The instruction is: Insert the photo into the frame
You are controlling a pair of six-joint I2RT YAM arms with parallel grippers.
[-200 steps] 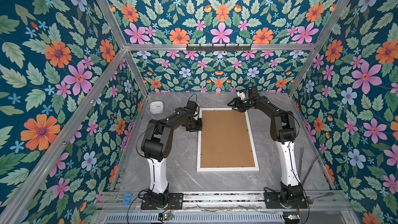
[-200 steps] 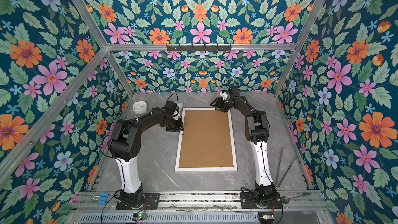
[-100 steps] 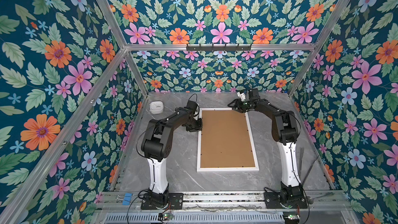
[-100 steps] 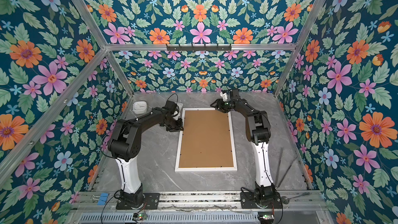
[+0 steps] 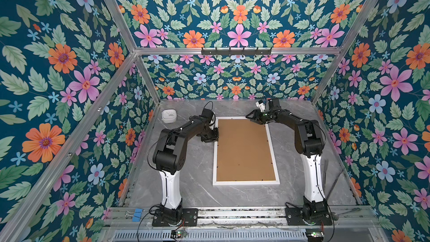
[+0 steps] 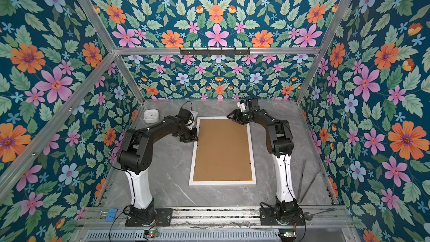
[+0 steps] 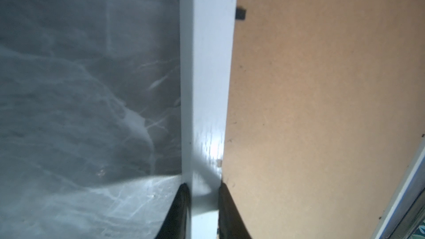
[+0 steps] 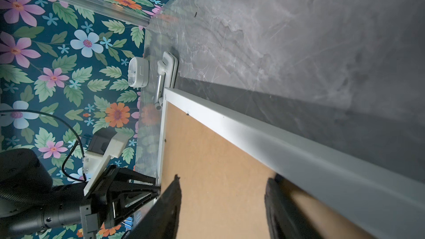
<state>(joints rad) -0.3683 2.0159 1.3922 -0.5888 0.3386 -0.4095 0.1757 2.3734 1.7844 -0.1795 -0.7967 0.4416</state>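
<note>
Frame (image 7: 207, 77) rim inside left tool (image 7: 202, 187)

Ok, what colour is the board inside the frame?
The board is plain brown; clearest in a top view.

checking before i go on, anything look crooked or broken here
Nothing stands out. The frame lies flat on the table, with the board seated evenly inside its rim. No damage shows.

**White frame (image 5: 245, 183) lying back-up on the worktop (image 5: 186, 182)**

The large rectangular frame lies flat at the centre, long sides running 12 to 6 o'clock. A brown backing board (image 5: 244, 150) fills its opening. The left claw (image 7: 203, 194) pinches its 9 o'clock rail.
</note>
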